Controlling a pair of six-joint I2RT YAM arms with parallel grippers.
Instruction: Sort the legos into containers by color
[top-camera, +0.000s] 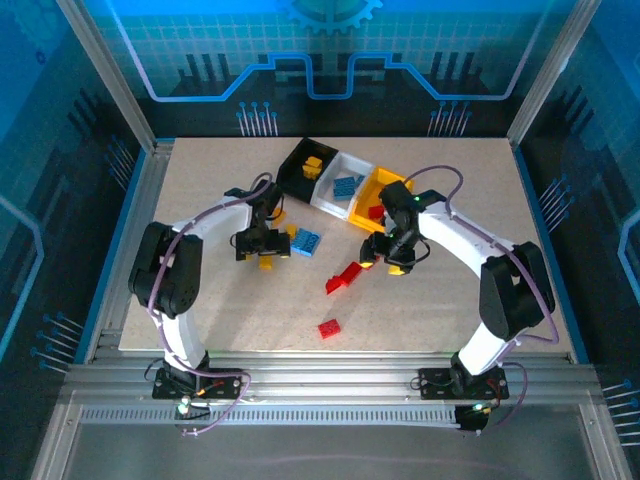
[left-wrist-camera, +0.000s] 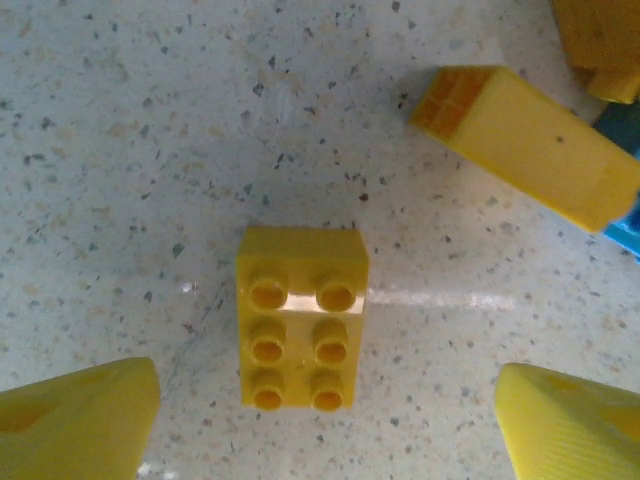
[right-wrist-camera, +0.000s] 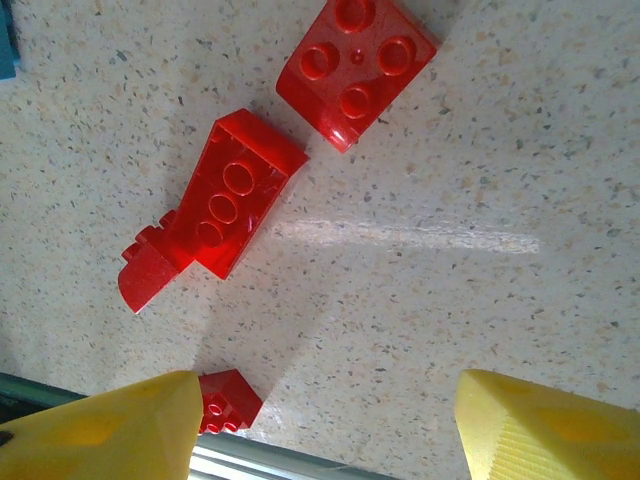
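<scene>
Under the wide-spread left gripper (left-wrist-camera: 327, 400) lies a yellow lego (left-wrist-camera: 302, 330)

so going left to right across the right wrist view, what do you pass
yellow fingertip → long red brick showing its underside → red four-stud brick → other yellow fingertip

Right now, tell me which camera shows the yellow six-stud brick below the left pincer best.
Left wrist: the yellow brick lies mid-frame, studs up, all six countable. Top external shows it as a small yellow spot under the left pincer.
</scene>
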